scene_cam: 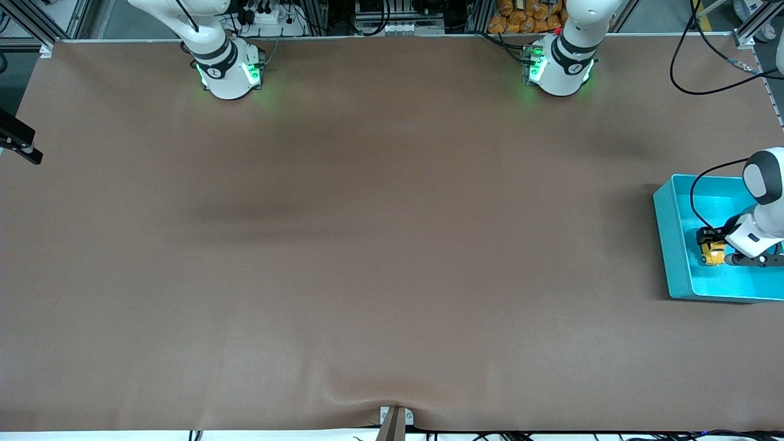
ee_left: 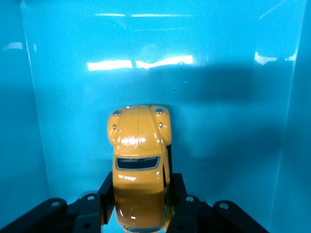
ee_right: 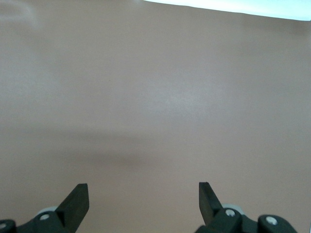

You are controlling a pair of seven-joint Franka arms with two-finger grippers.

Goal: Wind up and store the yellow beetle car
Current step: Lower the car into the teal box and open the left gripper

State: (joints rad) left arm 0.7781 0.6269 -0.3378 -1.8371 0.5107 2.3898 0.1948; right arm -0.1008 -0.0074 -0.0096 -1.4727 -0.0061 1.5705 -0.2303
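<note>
Your turquoise bin sits at the bench's left-arm end. Inside it the left claw is clamped on the yellow beetle car, nose pointing away from the claw. The right claw waits wide over bare bench.

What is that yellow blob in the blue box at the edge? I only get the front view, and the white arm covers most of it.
Observer: It is the yellow beetle car, a tiny toy, and the left wrist view shows its rounded hood and dark window.
Operator: Is it lying loose in the box?
Observer: No, the left gripper is shut on its sides, inside the turquoise bin.
Operator: Where is the other arm's gripper? I cannot find it.
Observer: The right gripper is open over bare brown table, as its own wrist view shows; it holds nothing.
</note>
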